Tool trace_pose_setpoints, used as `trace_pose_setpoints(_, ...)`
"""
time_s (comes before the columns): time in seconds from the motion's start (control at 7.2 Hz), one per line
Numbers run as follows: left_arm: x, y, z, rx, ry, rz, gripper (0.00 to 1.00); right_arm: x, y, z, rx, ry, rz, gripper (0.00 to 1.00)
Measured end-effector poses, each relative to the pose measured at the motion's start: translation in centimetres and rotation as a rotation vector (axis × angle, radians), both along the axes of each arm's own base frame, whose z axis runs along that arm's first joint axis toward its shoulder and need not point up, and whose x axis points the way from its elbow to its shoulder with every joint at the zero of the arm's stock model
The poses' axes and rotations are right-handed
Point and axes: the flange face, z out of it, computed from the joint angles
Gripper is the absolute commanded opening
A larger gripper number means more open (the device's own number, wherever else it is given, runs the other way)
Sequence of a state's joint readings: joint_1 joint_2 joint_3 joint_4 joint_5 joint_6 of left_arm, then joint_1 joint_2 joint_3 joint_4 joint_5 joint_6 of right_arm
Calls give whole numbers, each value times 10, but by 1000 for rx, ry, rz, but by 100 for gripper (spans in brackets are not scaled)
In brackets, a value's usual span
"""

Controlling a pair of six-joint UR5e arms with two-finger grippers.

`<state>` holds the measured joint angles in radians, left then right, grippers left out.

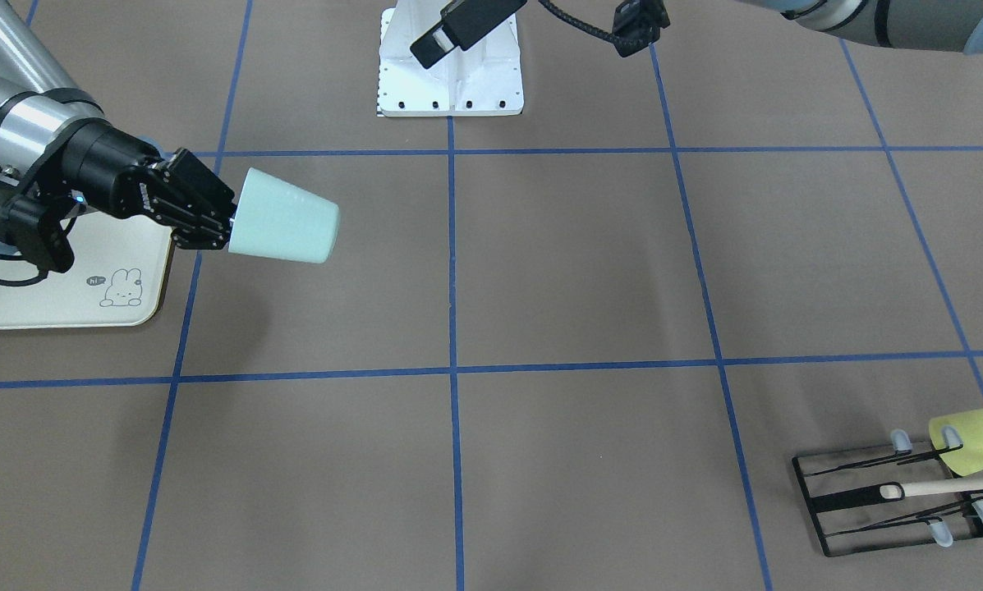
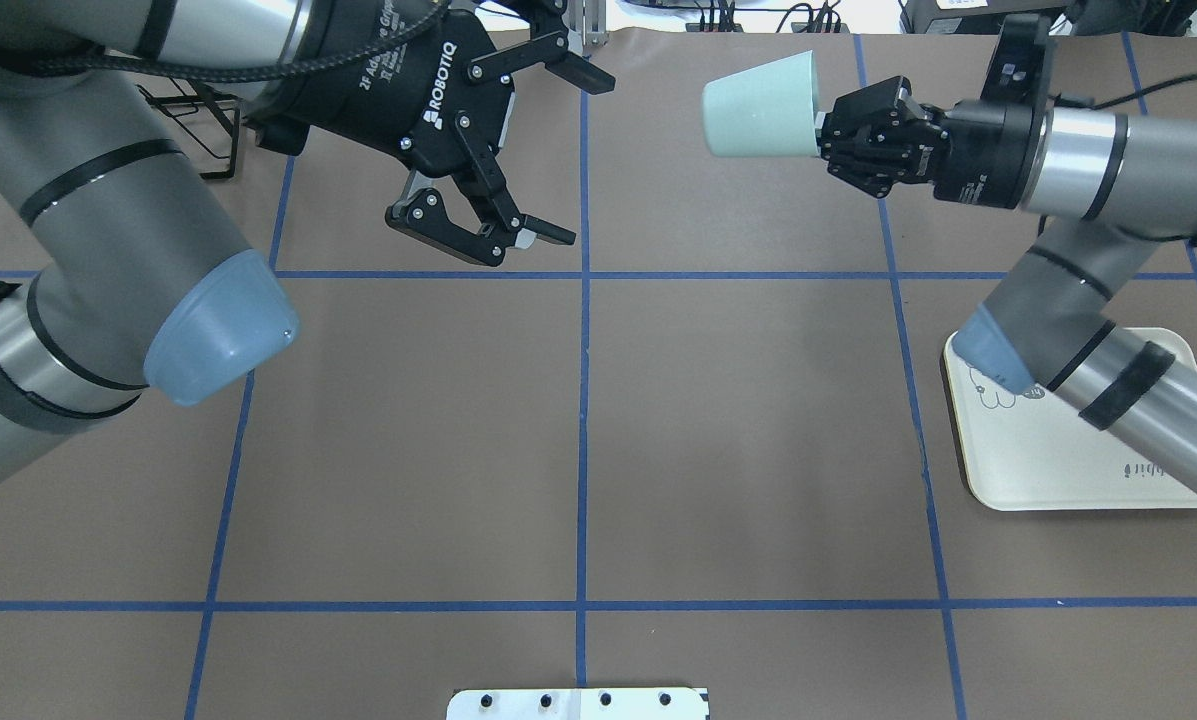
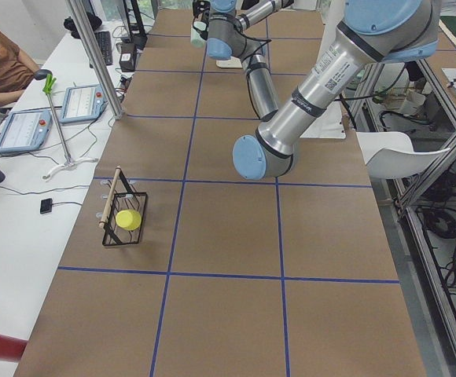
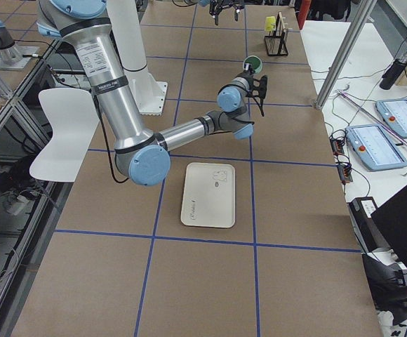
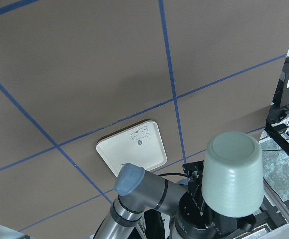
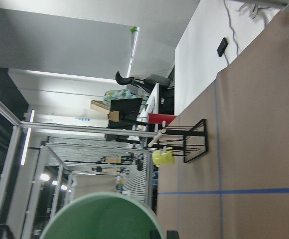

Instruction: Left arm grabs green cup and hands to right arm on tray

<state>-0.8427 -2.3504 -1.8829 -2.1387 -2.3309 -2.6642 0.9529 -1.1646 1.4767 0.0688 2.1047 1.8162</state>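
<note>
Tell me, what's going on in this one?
The right arm's black two-finger gripper is shut on the rim of the pale mint-green plastic tumbler. It holds the tumbler sideways in the air, base pointing toward the left gripper. The left gripper is open and apart from the tumbler, so the hand-over looks done. The tumbler is not yet on the cream rectangular tray, which lies on the table beneath the right arm.
</note>
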Motion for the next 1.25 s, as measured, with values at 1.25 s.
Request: trace_pose_setpoints(1.25, -81, -132, 102, 514, -460, -126, 100, 124, -19, 201, 223, 914, 10, 0)
